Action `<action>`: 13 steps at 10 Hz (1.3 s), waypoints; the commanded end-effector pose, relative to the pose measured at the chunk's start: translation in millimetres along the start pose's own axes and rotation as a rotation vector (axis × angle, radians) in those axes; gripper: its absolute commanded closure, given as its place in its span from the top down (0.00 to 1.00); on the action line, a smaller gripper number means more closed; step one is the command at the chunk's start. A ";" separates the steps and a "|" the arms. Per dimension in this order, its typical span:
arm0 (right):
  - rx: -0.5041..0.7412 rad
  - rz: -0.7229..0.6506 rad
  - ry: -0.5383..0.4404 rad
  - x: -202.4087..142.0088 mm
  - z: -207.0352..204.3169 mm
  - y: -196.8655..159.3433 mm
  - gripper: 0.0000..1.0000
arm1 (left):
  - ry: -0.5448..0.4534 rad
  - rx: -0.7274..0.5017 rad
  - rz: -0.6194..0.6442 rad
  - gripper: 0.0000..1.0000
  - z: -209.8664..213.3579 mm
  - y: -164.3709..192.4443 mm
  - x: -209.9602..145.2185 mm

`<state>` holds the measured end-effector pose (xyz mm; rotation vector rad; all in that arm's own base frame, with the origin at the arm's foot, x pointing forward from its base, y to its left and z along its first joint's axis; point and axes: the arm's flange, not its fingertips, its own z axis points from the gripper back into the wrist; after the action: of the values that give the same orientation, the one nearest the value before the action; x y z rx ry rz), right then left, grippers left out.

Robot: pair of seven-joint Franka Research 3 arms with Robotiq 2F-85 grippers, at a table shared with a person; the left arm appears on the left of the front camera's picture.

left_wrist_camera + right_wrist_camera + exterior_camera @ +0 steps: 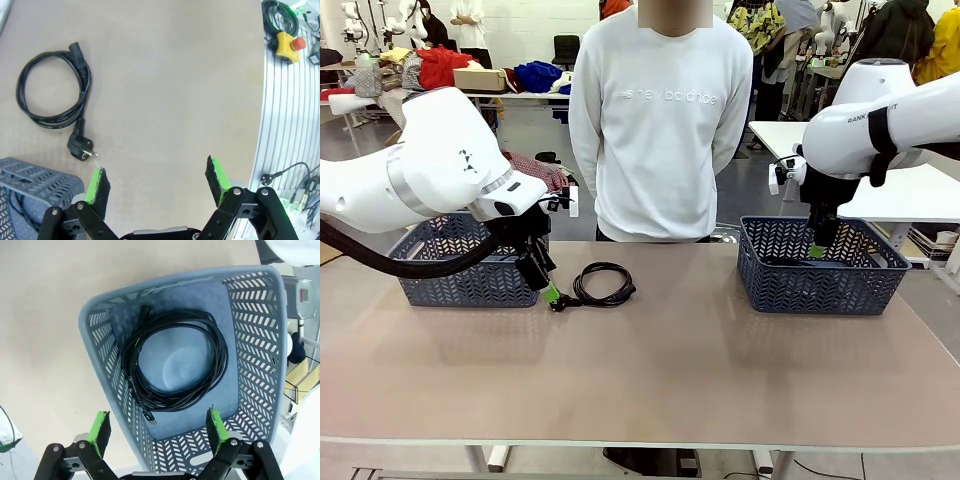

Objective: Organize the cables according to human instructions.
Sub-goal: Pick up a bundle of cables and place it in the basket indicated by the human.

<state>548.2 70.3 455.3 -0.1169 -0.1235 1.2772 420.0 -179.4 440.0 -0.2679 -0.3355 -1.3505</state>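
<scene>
A coiled black cable (602, 284) with a plug lies on the table beside the left basket (460, 262). In the left wrist view that cable (52, 90) lies up and left of my open left gripper (157, 182), whose left pad appears close to the plug (81, 149). My left gripper (548, 287) hovers well above the table. Another coiled cable (172, 362) rests on the floor of the right basket (255, 325). My right gripper (159, 432) hangs open above it, holding nothing. From the front, my right gripper (819, 247) hovers above the right basket (820, 265).
A person in a white sweatshirt (658, 120) stands at the far side between the baskets, hands behind the table edge. A yellow stop button (289, 46) and cords sit on a metal rail past the table edge. Open tabletop (670, 370) spans the front.
</scene>
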 end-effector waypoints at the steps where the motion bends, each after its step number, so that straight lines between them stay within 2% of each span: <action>1: -0.007 0.003 -0.004 -0.4 0.2 0.6 1.00 | 0.001 0.004 0.004 1.00 0.8 0.2 -1.0; 2: 0.000 0.000 0.000 0.0 0.0 0.0 1.00 | 0.001 0.004 0.004 1.00 0.8 0.2 -1.0; 4: -0.009 -0.071 -0.069 11.8 18.2 11.8 1.00 | 0.001 0.004 0.004 1.00 0.8 0.2 -1.0; 7: -0.044 -0.094 -0.120 36.7 49.0 53.9 1.00 | 0.001 0.004 0.004 1.00 0.8 0.2 -1.0; 9: -0.027 -0.122 -0.149 48.4 55.4 85.2 1.00 | 0.001 0.004 0.004 1.00 0.8 0.2 -1.0; 13: 0.050 -0.069 -0.251 63.4 52.4 143.6 1.00 | 0.001 0.004 0.004 1.00 0.8 0.2 -1.0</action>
<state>434.7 175.2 493.1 0.0341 -0.2626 1.2096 419.9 -179.4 440.1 -0.2679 -0.3355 -1.3506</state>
